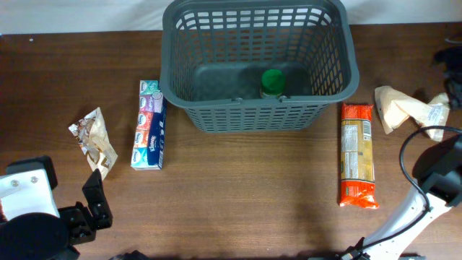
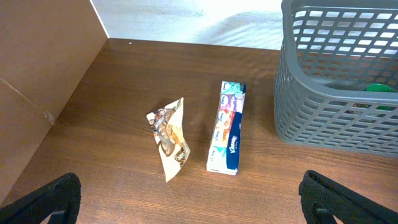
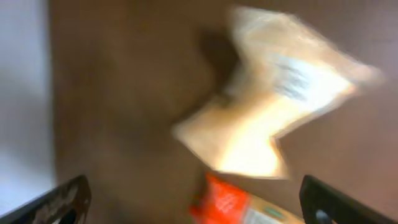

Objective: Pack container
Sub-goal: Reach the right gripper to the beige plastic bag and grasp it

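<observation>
The dark grey basket (image 1: pixel 260 115) stands at the back centre, and its corner shows in the left wrist view (image 2: pixel 329 118). A green-lidded jar (image 1: pixel 272 81) stands inside it. My left gripper (image 2: pixel 186 202) is open and empty, high at the front left (image 1: pixel 92 206), well short of a tissue pack (image 2: pixel 227 127) and a crumpled snack bag (image 2: pixel 169 134). My right gripper (image 3: pixel 194 202) is open and empty above a beige bag (image 3: pixel 273 118) and the end of an orange packet (image 3: pixel 230 202). The right wrist view is blurred.
In the overhead view the tissue pack (image 1: pixel 149 124) and snack bag (image 1: pixel 94 141) lie left of the basket. The orange packet (image 1: pixel 358 154) and beige bag (image 1: pixel 404 108) lie right of it. A brown panel (image 2: pixel 37 74) borders the table's left side.
</observation>
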Robot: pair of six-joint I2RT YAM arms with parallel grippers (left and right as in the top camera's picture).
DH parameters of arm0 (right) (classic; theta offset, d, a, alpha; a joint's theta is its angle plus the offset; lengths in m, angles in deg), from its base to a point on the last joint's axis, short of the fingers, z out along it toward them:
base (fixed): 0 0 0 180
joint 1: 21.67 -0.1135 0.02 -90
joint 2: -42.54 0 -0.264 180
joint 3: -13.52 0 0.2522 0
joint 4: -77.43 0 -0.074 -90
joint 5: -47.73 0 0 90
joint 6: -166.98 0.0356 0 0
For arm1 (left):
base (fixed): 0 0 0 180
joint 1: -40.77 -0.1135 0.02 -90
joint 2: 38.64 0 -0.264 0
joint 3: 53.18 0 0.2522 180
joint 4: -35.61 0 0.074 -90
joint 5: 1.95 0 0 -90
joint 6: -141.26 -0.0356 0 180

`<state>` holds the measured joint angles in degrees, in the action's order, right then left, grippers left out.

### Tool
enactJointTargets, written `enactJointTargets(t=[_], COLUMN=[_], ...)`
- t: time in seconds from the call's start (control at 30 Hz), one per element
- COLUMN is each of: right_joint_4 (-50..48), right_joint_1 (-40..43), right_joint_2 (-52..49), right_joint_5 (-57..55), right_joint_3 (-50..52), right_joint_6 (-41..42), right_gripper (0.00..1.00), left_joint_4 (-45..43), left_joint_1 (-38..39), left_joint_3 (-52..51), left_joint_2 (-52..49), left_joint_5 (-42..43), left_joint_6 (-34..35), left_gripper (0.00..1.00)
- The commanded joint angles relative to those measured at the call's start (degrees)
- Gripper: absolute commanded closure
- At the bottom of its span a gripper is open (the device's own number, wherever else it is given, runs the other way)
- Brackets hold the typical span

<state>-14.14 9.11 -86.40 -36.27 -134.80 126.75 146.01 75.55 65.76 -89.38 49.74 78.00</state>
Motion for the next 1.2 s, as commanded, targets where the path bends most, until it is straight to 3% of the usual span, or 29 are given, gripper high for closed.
enactJointTargets(t=[0.0, 0.17, 0.27, 1.17], right_joint_4=[-5.5, -4.4, -3.1, 1.2], right_joint_1=[-2.0, -2.6, -2.5, -0.6], right_joint_2=[0.2, 0.2, 0.2, -8.3], right_joint_5=[0.6, -3.3, -4.8, -10.2], right_joint_3=[3.7, 7.5, 9.1, 11.8], right_joint_6=[8.6, 19.8, 22.4, 26.1], right_gripper=[0.01, 0.01, 0.01, 0.01], left_joint_4=[0.0, 0.0, 0.0, 0.0], left_joint_1=[-0.3, -0.3, -0.3, -0.3], left_joint_3=[-0.2, -0.2, -0.2, -0.2], left_joint_2=[-0.1, -0.1, -0.1, -0.1], left_joint_5=[0.2, 0.2, 0.2, 0.2], left_joint_6=[-0.7, -0.7, -0.7, -0.7], left_gripper=[0.0, 0.01, 0.0, 0.0])
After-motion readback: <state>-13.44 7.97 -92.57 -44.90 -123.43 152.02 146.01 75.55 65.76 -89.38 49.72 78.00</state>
